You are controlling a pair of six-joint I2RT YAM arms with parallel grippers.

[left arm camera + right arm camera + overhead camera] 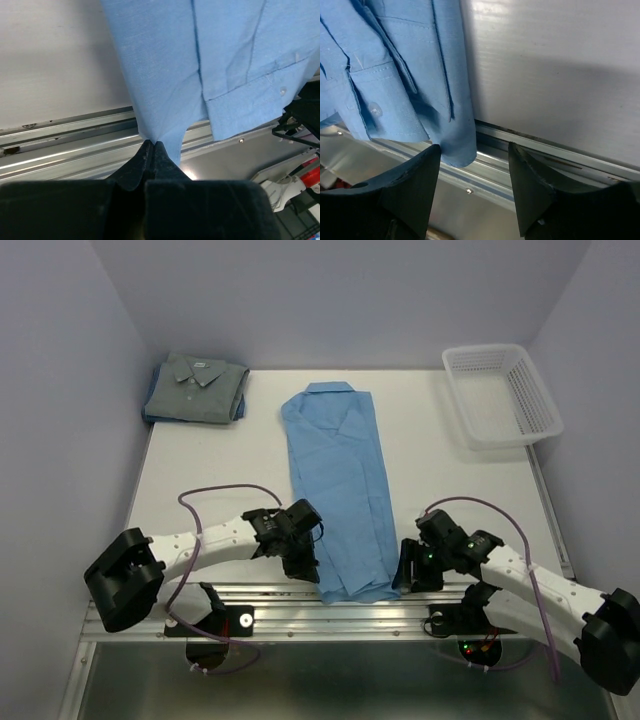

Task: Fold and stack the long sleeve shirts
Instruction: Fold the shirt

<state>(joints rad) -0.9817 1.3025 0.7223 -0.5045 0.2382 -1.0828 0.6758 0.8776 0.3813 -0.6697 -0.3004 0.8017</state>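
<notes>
Currently: mid-fold on the light blue shirt point(338, 490); it lies as a long narrow strip, collar at the far end, so the crosswise fold looks like the step in hand (my read).
Shirt position: centre of the table point(200, 460), hem end overhanging the near edge onto the metal rail point(250, 595).
Left gripper point(151, 146): jaws pinched tight on the near-left hem corner, cloth bunching into the tips.
Right gripper point(474, 150): jaws apart at the near-right hem corner; the corner hangs in the gap close to one finger, not clamped.
Next move: right side needs to close on its corner, then both lift together and carry the hem toward the collar, keeping the edge level.
Risk: layered plackets and cuff at the right corner (several plies) may split, so only the top layer gets caught.
Grey shirt point(195, 390): folded at the far-left corner, well apart, probable stack spot; a blue edge shows beneath it, cannot tell what.
Basket point(497, 436): white mesh, far right, out of the path.
Obstruction: nothing lies on the strip between hem and collar.
</notes>
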